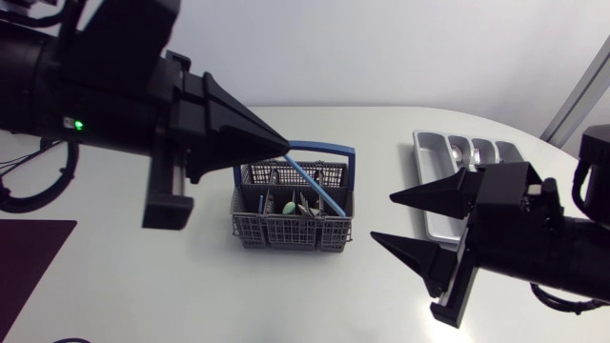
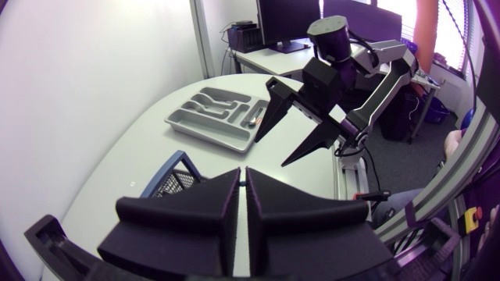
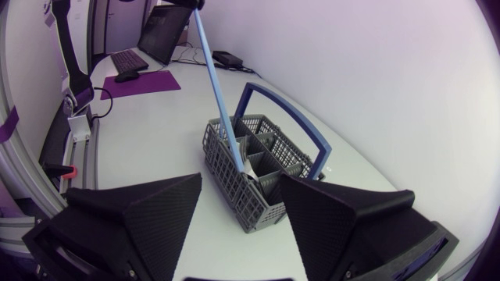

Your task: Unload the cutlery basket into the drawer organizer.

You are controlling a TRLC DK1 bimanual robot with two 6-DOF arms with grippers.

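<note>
The grey cutlery basket [image 1: 286,232] stands mid-desk [image 1: 143,286] holding several utensils. The grey drawer organizer [image 1: 426,152], well apart, holds spoons [image 1: 459,152]. The left hand [image 1: 281,148] is clenched on a long light-blue utensil [image 1: 315,186] slanting up out of the basket, and the right hand [image 1: 382,217] is released.

- White table [image 1: 191,286], round-edged at its far right.
- Grey basket [image 1: 286,232] with a blue handle stands upright near the middle.
- Grey organizer [image 1: 420,157] lies flat to the basket's right, well apart from it.
- Dark purple mat [image 1: 29,262] lies at the left edge.
</note>
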